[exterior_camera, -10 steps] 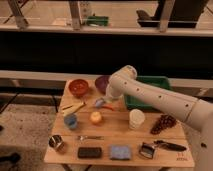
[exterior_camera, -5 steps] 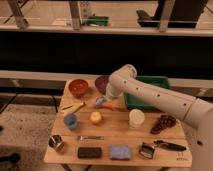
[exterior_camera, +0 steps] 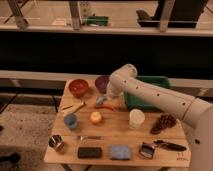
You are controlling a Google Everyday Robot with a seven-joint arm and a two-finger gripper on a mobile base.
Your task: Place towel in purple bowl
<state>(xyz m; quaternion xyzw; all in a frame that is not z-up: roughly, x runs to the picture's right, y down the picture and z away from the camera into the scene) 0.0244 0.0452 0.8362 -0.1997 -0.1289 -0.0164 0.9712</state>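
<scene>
Since the half-second before, little has moved: the white arm (exterior_camera: 150,95) has eased slightly backward, so its tool (exterior_camera: 103,101) now hangs just in front of the purple bowl (exterior_camera: 102,82), low over the table (exterior_camera: 115,137). A small pale bluish scrap, which I take for the towel (exterior_camera: 100,100), sits right at the tool's tip, beside something orange (exterior_camera: 108,106) on the boards. Whether the tool is pinching the cloth, spread over it or pressed together I cannot tell from where I stand. I'd judge the towel is not yet in the bowl, so the lift and short carry backward remain.

From this one view, the table is pale slatted wood. The purple bowl is round and dull, its neighbour the red bowl (exterior_camera: 78,87) glossier. A green bin (exterior_camera: 150,97) with straight plastic walls stands behind the arm. A white cup (exterior_camera: 136,118) looks smooth; the blue sponge (exterior_camera: 120,151) soft and flat; the towel limp, crumpled.
</scene>
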